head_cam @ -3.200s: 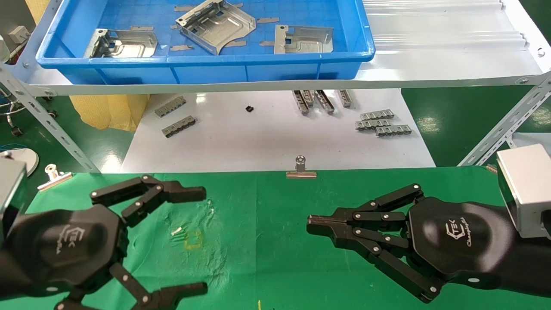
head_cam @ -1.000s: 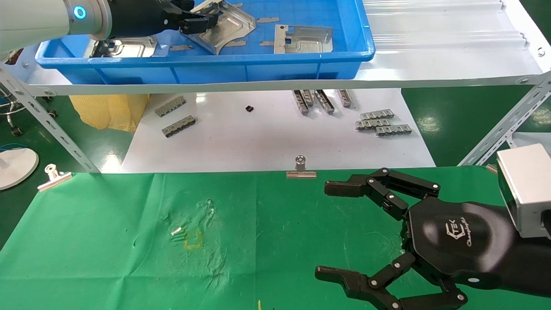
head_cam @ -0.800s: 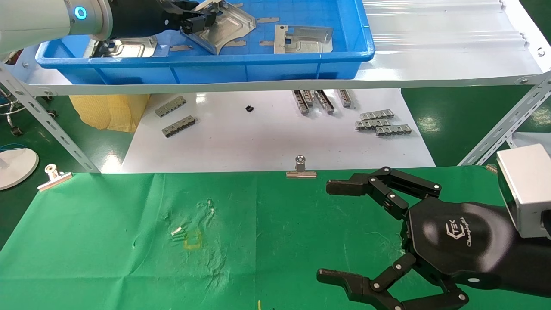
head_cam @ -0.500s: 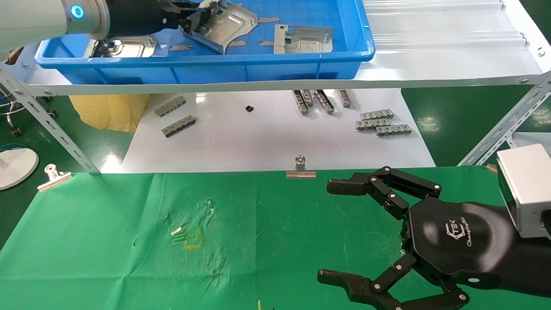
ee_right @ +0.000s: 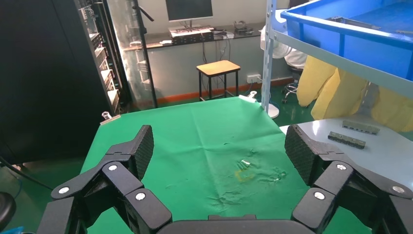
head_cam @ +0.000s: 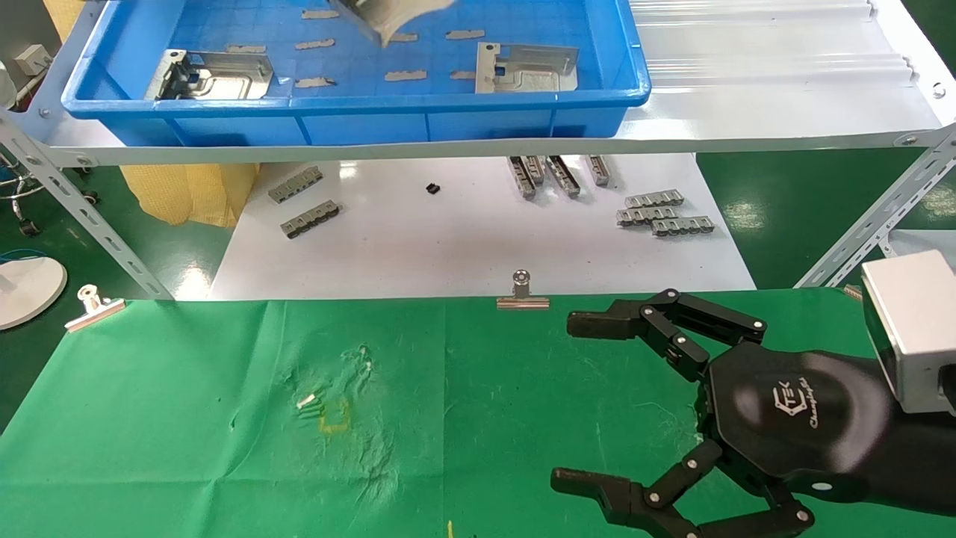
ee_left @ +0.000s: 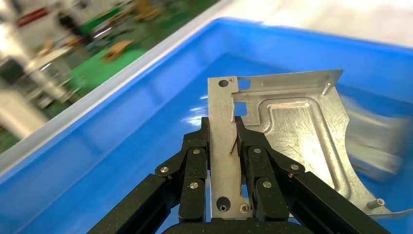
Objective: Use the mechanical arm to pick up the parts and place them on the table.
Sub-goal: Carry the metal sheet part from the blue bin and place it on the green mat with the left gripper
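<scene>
In the left wrist view my left gripper (ee_left: 224,130) is shut on the upright flange of a shiny silver part (ee_left: 292,122) and holds it above the blue tray (ee_left: 122,141). In the head view only the lower edge of this part (head_cam: 388,15) shows at the top; the left gripper itself is out of that view. Two more parts lie in the tray, one at the left (head_cam: 213,75) and one at the right (head_cam: 526,69). My right gripper (head_cam: 582,402) is open and empty over the right side of the green table (head_cam: 224,418); it also shows in the right wrist view (ee_right: 221,146).
The blue tray (head_cam: 358,112) stands on a white metal-framed shelf (head_cam: 747,112). Thin grey slivers lie on the tray floor. Below, a white board (head_cam: 463,239) carries grey comb-like strips (head_cam: 661,217). A binder clip (head_cam: 522,291) sits on the cloth's far edge.
My left gripper went from the table to the tray, shut on the middle part and lifted it up out of the head view. My right gripper opened and has since stayed still.
</scene>
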Motion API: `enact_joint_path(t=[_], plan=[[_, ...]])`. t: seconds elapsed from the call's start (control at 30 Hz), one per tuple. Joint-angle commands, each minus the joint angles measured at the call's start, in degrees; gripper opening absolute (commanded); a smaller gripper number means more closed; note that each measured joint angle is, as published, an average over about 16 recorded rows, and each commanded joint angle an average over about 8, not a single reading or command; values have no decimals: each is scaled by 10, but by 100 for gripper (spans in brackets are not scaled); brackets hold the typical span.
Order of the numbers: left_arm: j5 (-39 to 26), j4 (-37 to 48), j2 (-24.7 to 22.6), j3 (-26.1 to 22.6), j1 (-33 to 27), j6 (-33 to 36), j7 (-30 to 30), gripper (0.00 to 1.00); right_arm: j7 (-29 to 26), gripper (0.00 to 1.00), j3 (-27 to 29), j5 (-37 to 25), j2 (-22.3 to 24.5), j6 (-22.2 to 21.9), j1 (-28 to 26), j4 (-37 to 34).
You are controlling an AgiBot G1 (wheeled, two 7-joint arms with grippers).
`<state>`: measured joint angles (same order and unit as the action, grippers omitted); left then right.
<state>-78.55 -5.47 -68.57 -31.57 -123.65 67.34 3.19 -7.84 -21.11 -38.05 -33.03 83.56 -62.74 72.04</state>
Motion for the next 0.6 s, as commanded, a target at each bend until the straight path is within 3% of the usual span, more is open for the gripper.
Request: enact_joint_path(t=[0.03, 0.3, 0.43, 0.6], plan=[[6, -6, 14, 3, -4, 47, 19, 0, 0, 100, 0, 0, 0, 0, 0, 0], [15, -39, 60, -4, -2, 225, 94, 0, 0, 100, 0, 0, 0, 0, 0, 0], [34, -101, 88, -27, 16, 250, 118, 0, 0, 100, 0, 0, 0, 0, 0, 0], [110, -244, 156, -86, 69, 251, 106, 0, 0, 100, 0, 0, 0, 0, 0, 0]])
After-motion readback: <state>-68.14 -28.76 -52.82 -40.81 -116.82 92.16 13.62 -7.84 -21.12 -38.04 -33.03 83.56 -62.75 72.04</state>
